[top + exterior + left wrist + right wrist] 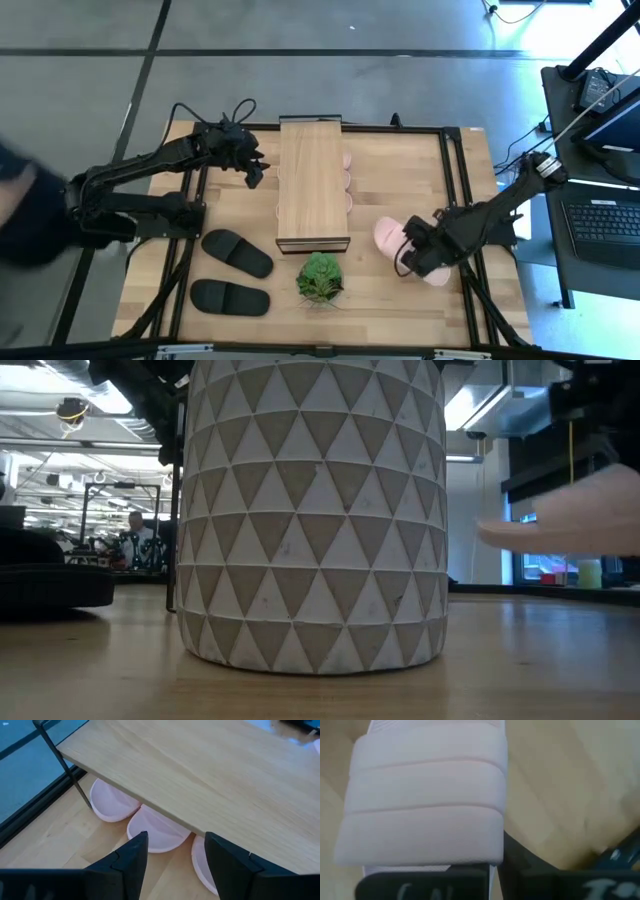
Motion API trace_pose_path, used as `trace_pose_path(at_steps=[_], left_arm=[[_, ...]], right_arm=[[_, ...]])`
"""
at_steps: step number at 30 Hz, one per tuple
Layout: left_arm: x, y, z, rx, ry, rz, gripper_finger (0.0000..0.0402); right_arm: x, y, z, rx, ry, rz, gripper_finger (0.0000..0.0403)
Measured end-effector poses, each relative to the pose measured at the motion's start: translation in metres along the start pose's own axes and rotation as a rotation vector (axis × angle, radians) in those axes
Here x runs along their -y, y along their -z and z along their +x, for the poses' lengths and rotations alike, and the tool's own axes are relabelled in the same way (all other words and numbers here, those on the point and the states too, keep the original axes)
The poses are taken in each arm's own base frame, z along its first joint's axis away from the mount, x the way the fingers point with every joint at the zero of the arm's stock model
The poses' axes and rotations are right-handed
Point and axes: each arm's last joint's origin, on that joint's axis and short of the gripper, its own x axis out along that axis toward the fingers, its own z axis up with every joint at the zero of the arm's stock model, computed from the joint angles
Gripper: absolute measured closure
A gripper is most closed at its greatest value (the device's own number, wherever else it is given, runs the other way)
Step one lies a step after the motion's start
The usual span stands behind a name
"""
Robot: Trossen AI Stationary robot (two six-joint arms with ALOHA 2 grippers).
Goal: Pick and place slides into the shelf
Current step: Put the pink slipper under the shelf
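Slides: my left wrist view shows 3 pink slides (150, 827) under the shelf (313, 180), left gripper (172, 865) released; my right gripper (412, 252) grasps a pink slide (392, 236) near the table's (420, 300) right edge.

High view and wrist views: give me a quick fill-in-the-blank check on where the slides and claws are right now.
1. The right claw is at a ____ slide held in the air right of the shelf.
2. The two slides lying loose left of the potted plant are ____.
3. The left claw is open and holds ____.
4. Pink slides poke out from ____ the shelf's top plank.

Missing words: pink; black; nothing; under
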Motion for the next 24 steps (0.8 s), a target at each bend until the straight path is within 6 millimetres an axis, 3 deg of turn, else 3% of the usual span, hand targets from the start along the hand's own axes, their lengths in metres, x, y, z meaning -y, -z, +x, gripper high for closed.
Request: trace_pose_path(at_steps=[8,16,24], left_arm=[[0.0,0.0,0.0,0.0,0.0,0.0,0.0214],[0.0,0.0,0.0,0.0,0.0,-0.005,0.0214],[0.0,0.0,0.0,0.0,0.0,-0.031,0.0214]], right_arm=[[0.033,-0.045,0.0,0.03,-0.044,-0.228,0.0388],[0.054,-0.092,0.016,0.12,-0.183,-0.482,0.0389],[0.069,-0.114,0.039,0.095,-0.271,-0.609,0.0389]])
